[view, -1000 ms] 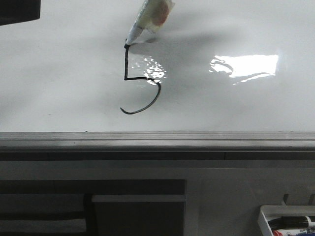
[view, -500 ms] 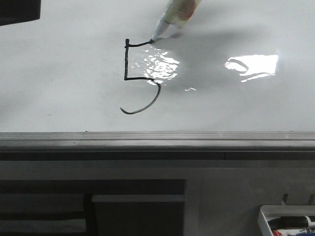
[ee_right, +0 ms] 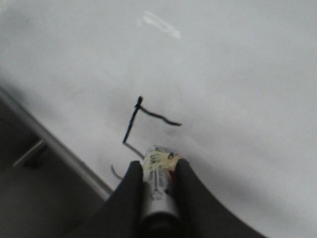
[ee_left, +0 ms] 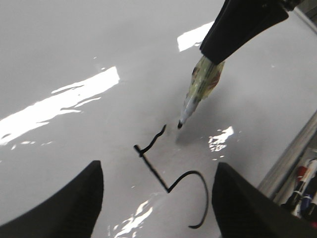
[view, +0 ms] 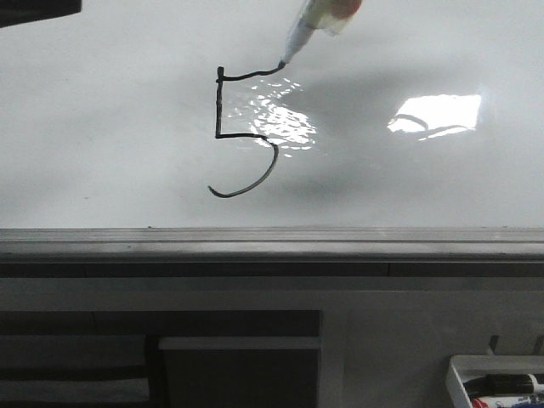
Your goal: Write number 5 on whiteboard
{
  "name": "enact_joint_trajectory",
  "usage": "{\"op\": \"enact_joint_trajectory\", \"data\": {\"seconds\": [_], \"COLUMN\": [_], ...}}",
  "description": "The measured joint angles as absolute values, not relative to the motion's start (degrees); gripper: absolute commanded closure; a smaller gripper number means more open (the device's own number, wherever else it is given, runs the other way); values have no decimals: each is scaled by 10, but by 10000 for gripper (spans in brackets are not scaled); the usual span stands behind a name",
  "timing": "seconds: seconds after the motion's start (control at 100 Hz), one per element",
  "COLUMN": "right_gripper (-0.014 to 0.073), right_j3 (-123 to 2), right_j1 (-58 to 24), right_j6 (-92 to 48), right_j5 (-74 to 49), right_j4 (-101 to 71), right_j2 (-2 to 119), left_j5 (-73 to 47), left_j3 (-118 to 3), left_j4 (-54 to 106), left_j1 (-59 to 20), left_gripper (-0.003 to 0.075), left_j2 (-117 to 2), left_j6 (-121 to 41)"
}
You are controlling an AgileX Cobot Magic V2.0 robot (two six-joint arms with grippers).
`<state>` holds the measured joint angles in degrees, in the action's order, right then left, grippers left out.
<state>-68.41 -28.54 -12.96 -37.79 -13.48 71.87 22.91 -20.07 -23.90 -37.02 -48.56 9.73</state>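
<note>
Behind the right gripper (ee_right: 157, 171), the number 5 (ee_right: 143, 119) is half-hidden.

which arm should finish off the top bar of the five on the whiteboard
Right. Its fingers grip the marker, whose tip sits at the end of the number 5. The left gripper hangs open, holding nothing.

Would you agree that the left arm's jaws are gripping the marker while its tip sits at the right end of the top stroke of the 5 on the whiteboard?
Not quite: the right gripper grips the marker, as the right wrist view shows; the left gripper is open and empty. The rest stands: the tip sits at the right end of the top stroke of the number 5 on the whiteboard.
</note>
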Motion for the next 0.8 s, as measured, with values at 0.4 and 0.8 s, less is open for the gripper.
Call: {"op": "enact_joint_trajectory", "data": {"seconds": [0.4,0.8], "right_gripper": [655,655], "right_j3": [-683,-683], "right_j1": [-422,-438], "right_j6": [-133,-133], "right_j5": [-417,-423], "right_j4": [-135,-132], "right_j2": [718,728], "left_j5": [301,286], "left_j3": [-220,-233], "left_j4": [-244,-268], "left_j1": [-441,-441], "left_gripper": [282,282], "left_j2": [-618,-661], "left_j6": [97,97]}}
